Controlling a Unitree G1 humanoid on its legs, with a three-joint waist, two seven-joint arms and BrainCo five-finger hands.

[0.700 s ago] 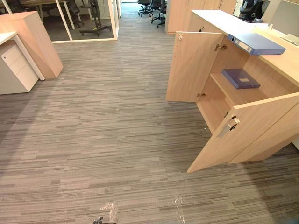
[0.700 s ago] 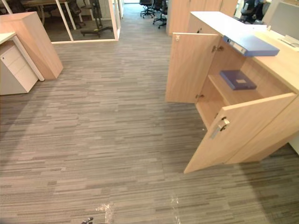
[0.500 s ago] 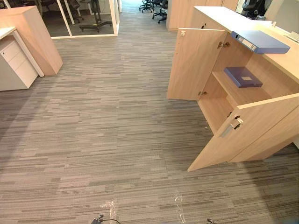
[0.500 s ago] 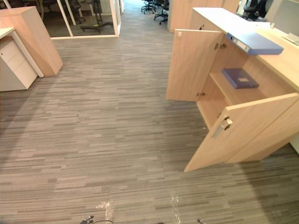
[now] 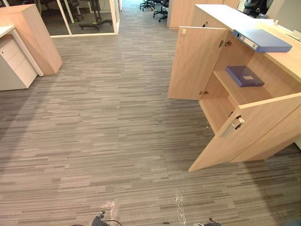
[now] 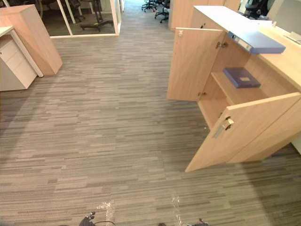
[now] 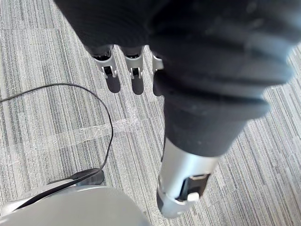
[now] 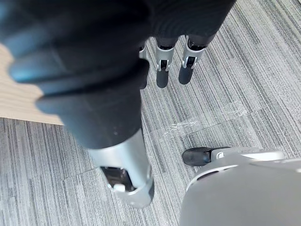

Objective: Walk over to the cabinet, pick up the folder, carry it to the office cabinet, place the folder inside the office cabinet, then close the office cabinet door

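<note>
Two folders (image 5: pixel 262 40) (image 5: pixel 244 76), one open cabinet (image 5: pixel 284 63) with two doors (image 5: pixel 195 63) (image 5: pixel 263 127), one drawer unit (image 5: pixel 14 66) and two hands (image 7: pixel 134 70) (image 8: pixel 162 70) are counted.

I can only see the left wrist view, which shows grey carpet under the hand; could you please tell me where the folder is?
Observer: A light blue ring-binder folder lies flat on top of the light wooden cabinet, ahead to the robot's right.
Operator: Thank you. Is that cabinet open?
Observer: Yes, the far door and the near door both stand open, and a dark blue flat folder lies on the inner shelf.
Operator: And is the right hand free?
Observer: The right hand hangs over the carpet with straight fingers, holding nothing.
</note>
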